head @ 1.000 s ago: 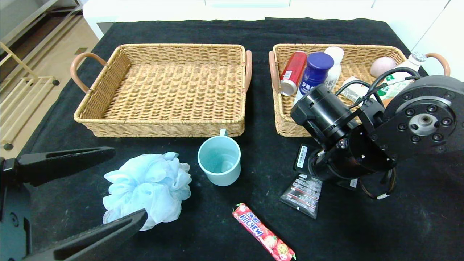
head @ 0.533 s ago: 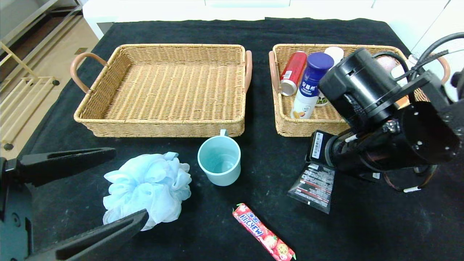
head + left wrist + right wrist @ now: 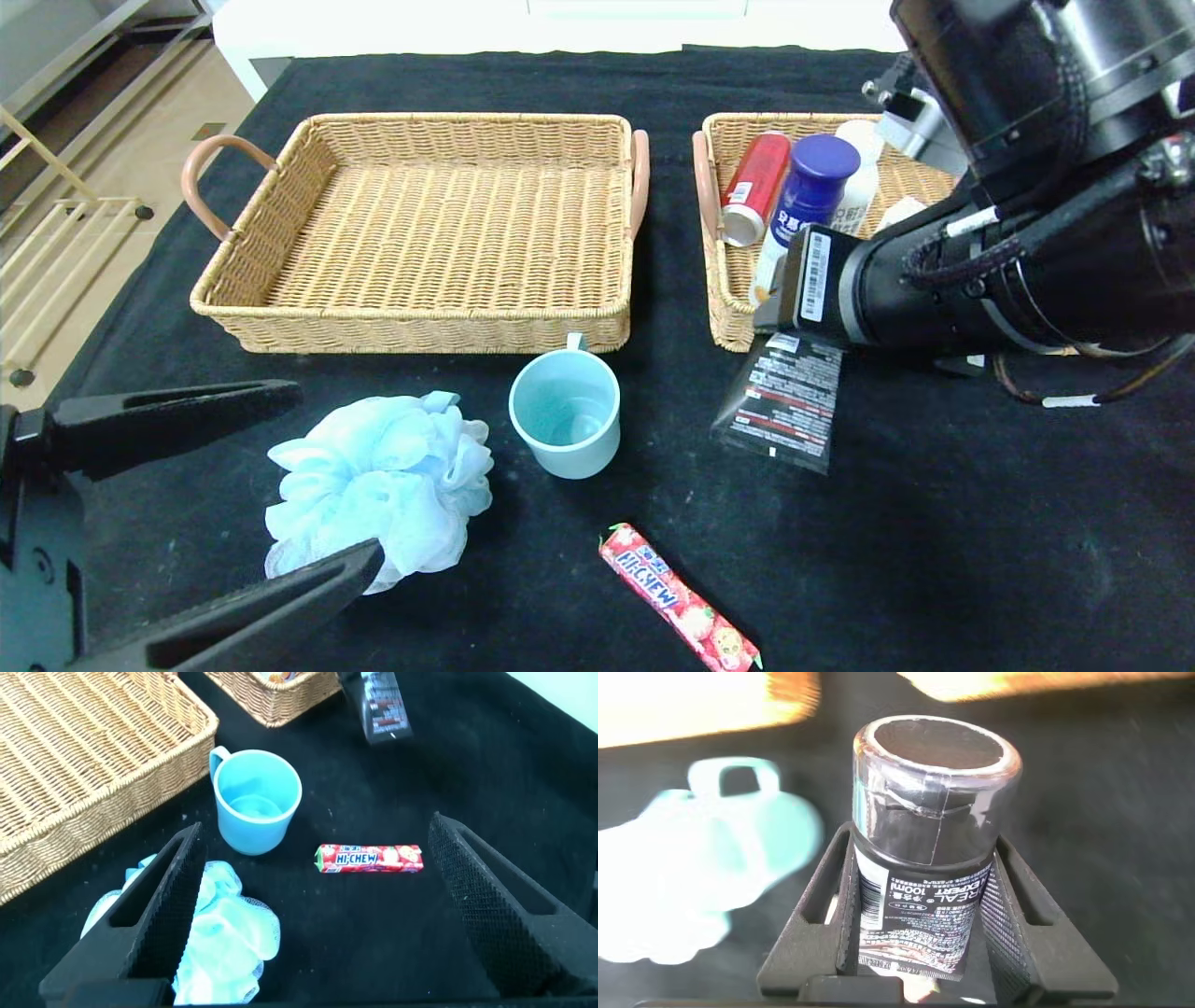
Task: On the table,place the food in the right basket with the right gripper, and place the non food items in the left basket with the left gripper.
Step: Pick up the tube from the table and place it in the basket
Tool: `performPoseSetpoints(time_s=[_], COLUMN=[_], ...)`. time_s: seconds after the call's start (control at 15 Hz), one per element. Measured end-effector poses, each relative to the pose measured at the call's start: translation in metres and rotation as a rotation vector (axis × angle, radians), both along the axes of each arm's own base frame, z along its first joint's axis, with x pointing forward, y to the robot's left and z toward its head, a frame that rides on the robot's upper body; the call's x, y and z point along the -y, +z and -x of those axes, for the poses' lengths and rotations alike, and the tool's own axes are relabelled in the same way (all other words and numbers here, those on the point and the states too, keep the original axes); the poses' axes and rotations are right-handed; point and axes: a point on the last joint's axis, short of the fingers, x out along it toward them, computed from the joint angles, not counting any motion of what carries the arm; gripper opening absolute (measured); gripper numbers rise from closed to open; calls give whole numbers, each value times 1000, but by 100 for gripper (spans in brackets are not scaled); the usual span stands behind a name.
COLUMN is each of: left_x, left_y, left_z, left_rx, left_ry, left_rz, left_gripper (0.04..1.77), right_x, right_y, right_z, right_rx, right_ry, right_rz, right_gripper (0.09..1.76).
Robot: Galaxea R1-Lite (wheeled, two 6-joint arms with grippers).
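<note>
Tube (image 3: 778, 403) with black cap is clamped between the right gripper's (image 3: 924, 905) fingers, held above the table (image 3: 934, 560) just before the right basket (image 3: 724, 308). The left gripper (image 3: 308, 905) is kept spread wide beside the pouf (image 3: 378, 485).

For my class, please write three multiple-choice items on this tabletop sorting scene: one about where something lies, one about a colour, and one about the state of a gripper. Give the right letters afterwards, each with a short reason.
1. Where is the Hi-Chew candy stick?
A. in the left basket
B. on the black cloth, nearer the robot than the mug
C. inside the mug

2. What colour is the mug?
A. teal-blue
B. red
C. yellow

3. What is the right gripper doing?
A. standing open and empty
B. shut on the dark tube
C. holding the bath pouf

Answers: 1 B, the stick lies on the cloth in front of the mug. 2 A, the mug is plainly teal-blue. 3 B, the right wrist view shows both fingers against the dark tube.
</note>
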Motion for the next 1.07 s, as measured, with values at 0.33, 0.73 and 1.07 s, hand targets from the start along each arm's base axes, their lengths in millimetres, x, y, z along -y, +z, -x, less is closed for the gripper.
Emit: performPoseSetpoints(time_s=[0.33,0.73,1.07], left_x=[-2,-4,-4], left_y=[3,7,10], left_z=[1,0,0], left_rx=[11,24,30], left_ry=[12,43,46], left_rz=[9,17,22], left_gripper=[172,172,172], right_x=[-26,-60,-83], right_y=[31,28,14], right_z=[3,-17,-48], right_rx=[219,392,535], right_ry=[132,187,189], right_rz=[-70,-109,-76], right_gripper=[80,80,80])
